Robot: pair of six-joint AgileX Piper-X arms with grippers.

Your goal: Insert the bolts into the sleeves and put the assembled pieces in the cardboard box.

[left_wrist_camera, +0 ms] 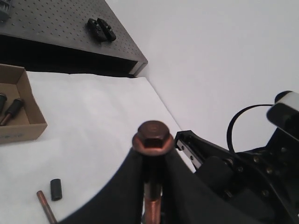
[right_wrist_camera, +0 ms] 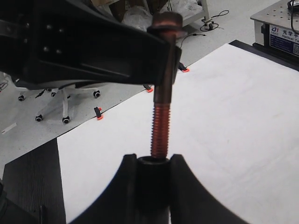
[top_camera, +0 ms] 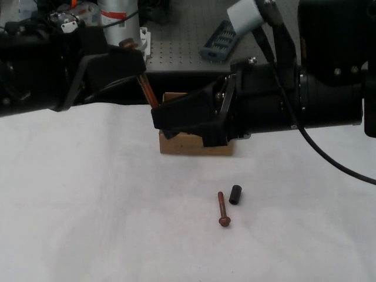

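You've got left gripper (left_wrist_camera: 153, 161) clamped on bolt (left_wrist_camera: 152, 136), right gripper (right_wrist_camera: 153, 165) clamped on sleeve (right_wrist_camera: 153, 184), axes aligned for insertion; spare bolt (top_camera: 222, 210) 6 o'clock of box (top_camera: 194, 147).

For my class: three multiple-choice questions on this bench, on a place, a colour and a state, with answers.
1. Where does the loose sleeve lie? A) on the white cloth, beside the loose bolt B) on the floor C) on a shelf
2. What colour is the held bolt in the left claw? A) silver B) blue C) copper-brown
3. How does it meet the held sleeve in the right claw? A) pushed in to its head B) tip at its mouth C) far off
Answers: 1 A, they lie together; 2 C, its head shows it; 3 B, the threads stand bare above.
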